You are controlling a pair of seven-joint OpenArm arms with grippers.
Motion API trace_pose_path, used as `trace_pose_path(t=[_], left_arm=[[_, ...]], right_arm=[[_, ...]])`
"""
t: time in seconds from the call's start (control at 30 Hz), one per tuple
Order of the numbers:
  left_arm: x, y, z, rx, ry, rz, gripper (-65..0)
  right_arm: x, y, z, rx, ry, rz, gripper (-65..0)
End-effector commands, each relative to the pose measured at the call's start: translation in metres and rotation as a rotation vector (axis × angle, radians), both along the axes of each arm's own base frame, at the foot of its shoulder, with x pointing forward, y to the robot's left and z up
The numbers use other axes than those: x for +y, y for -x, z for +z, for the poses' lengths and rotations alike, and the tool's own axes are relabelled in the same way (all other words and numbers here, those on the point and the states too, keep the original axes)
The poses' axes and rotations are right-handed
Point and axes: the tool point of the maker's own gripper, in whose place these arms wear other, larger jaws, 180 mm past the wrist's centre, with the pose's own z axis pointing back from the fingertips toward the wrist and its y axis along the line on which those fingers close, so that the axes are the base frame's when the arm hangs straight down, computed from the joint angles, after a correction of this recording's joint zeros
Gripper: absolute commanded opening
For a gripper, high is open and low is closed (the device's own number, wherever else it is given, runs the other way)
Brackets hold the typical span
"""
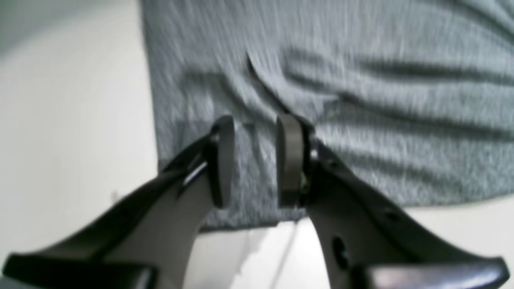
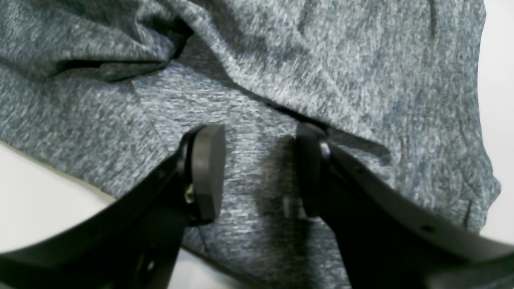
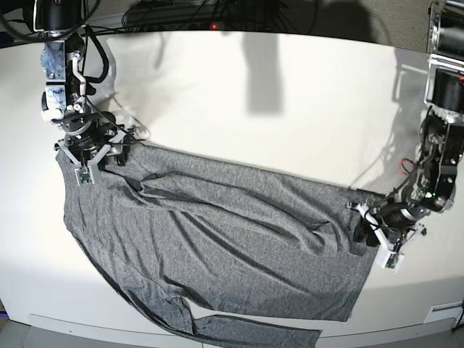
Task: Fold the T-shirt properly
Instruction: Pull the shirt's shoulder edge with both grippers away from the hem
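Here I am over the T-shirt, which lies spread across the white table, long body running from my right arm's side to my left arm's, one sleeve trailing off toward the near table edge. My right gripper sits above the shoulder end of the cloth, pads parted fairly wide with grey knit showing flat between them; nothing is pinched there. A fold of fabric bunches just beyond the fingertips. Over at the hem end, my left gripper stands with a narrower gap, the two pads straddling a strip of the shirt near its corner. The view is blurred, so I cannot tell whether that strip is actually gripped or just lying under the fingers.
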Motion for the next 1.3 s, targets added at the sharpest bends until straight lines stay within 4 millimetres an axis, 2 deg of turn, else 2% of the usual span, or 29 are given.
trace_pose_path(t=[0.0, 0.07, 0.33, 0.53, 0.7, 0.8, 0.9, 1.0, 1.13, 1.2, 1.27], left_arm=[[0.003, -0.012, 0.019, -0.052, 0.005, 0.002, -47.4], [0.007, -0.014, 0.011, -0.031, -0.001, 0.016, -47.4], [0.026, -0.010, -0.045, 0.108, 0.027, 0.114, -47.4], [0.010, 0.004, -0.073, 0.196, 0.059, 0.089, -47.4], [0.024, 0.039, -0.105, 0.345, -0.021, 0.082, -47.5], [0.035, 0.071, -0.126, 0.429, -0.046, 0.066, -50.2], [0.047, 0.101, -0.143, 0.479, -0.066, 0.062, -50.2], [0.052, 0.125, -0.152, 0.497, -0.072, 0.054, -50.2], [0.047, 0.148, -0.153, 0.500, -0.091, 0.010, -50.2], [0.041, 0.150, -0.148, 0.476, -0.092, -0.014, -50.2], [0.033, 0.141, -0.136, 0.427, -0.087, -0.031, -50.2]], right_arm=[[-0.008, 0.011, -0.008, 0.073, 0.044, 0.003, -36.1], [-0.008, 0.011, -0.008, 0.072, 0.044, 0.003, -36.1], [-0.007, 0.010, -0.008, 0.069, 0.041, 0.004, -36.1], [-0.007, 0.012, -0.010, 0.080, 0.043, 0.003, -36.1], [-0.008, 0.018, -0.013, 0.106, 0.048, 0.001, -36.1], [-0.009, 0.024, -0.017, 0.120, 0.050, 0.003, -36.1], [-0.009, 0.032, -0.022, 0.137, 0.051, 0.004, -36.1], [-0.009, 0.040, -0.026, 0.152, 0.051, 0.004, -36.1], [-0.008, 0.047, -0.029, 0.168, 0.050, 0.006, -36.1], [-0.009, 0.048, -0.030, 0.171, 0.051, 0.008, -36.1], [-0.009, 0.048, -0.029, 0.169, 0.051, 0.008, -36.1]])
